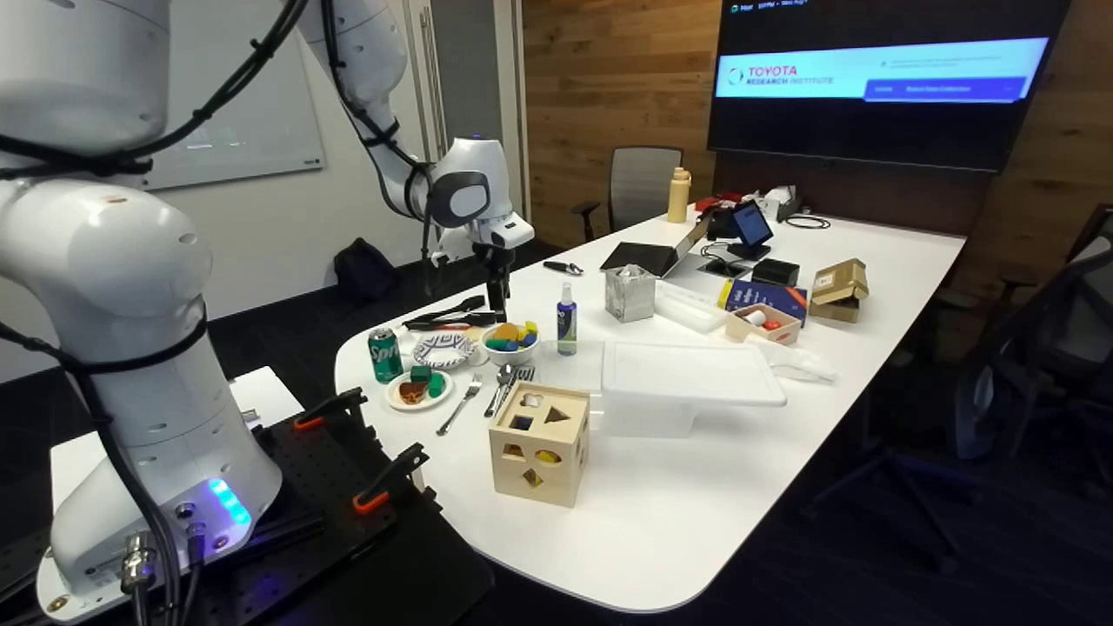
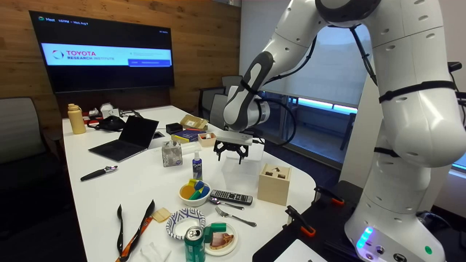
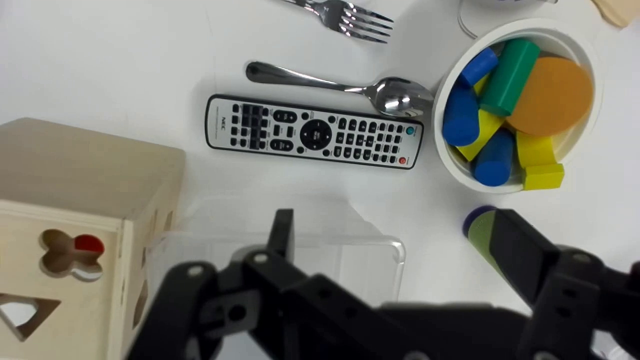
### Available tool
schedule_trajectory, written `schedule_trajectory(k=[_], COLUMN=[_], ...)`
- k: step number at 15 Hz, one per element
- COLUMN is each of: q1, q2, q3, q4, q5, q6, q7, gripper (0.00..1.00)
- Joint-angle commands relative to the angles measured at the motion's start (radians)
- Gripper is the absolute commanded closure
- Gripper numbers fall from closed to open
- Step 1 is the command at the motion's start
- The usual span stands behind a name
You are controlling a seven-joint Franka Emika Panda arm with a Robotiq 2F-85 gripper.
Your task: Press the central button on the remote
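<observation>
Remote (image 3: 315, 131), marked "NEC", lies buttons-up on the counter (image 3: 100, 60), just beside the spoon (image 3: 375, 92). Hand (image 2: 230, 160) released, fingers spread, above the counter. Wall screen (image 2: 105, 54) in both exterior views reads "TOYOTA RESEARCH INSTITUTE"; in an exterior view, also "Meet". Can (image 1: 384, 355) shows "Spr". Spray bottle (image 2: 197, 168) label blurred, possibly "EXPO".

A wood-panelled wall (image 1: 617, 87) carries a wide, lit screen (image 1: 883, 83) in both exterior views. In an exterior view, a whiteboard (image 1: 252, 130) hangs on a pale wall (image 1: 269, 226), and a dark bag (image 1: 365, 269) sits on the dark floor (image 1: 287, 339) nearby. A grey-backed chair (image 1: 645, 187) stands beside the long white tabletop (image 1: 661, 522). In an exterior view, a pale blind (image 2: 335, 65) hangs over glass (image 2: 316, 127), a strip of bluish light (image 2: 315, 103) showing below its edge.
</observation>
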Motion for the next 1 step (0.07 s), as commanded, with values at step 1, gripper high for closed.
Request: schedule_trajectory(k=[1], q1=[-0.037], q2=[-0.043], q3=[0.027], q4=[-0.033], q5=[-0.012], q6=[-0.024], q7=[-0.015], gripper=[0.00])
